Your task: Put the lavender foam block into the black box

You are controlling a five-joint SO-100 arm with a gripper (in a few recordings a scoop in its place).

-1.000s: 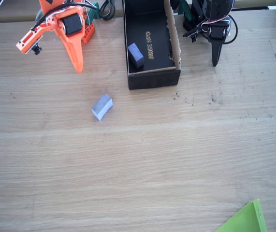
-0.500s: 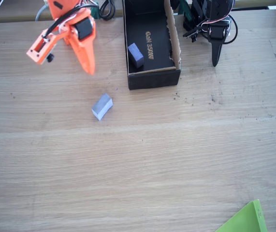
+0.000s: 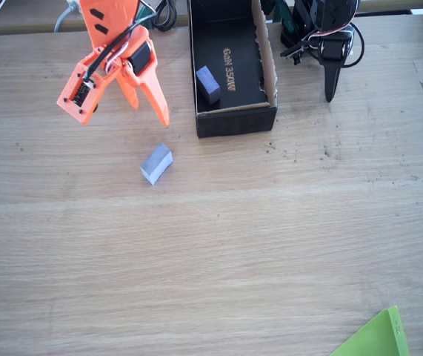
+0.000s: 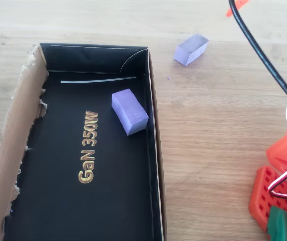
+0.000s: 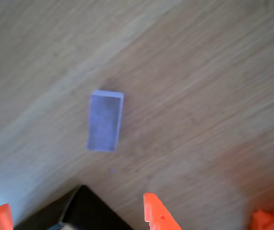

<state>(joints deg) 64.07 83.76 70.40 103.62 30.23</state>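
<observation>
The overhead view looks steeply down on the whole table [image 3: 218,245] from afar, the black box [image 3: 230,59] at twelve o'clock. The wrist view sits close above that box [image 4: 88,150], turned about. The fixed view faces down, near the tabletop. All three share the lavender foam block [image 3: 156,164] [image 4: 190,49] [image 5: 105,120].

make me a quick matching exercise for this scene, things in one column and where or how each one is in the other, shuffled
Things:
1. lavender foam block
2. darker violet block
3. gripper
4. green sheet

Places or states:
A. inside the black box
B. at the bottom right corner of the overhead view
C. lying on the bare table, outside the box
D. open, up and left of the lavender foam block in the overhead view

Pairs: 1-C, 2-A, 3-D, 4-B
</observation>
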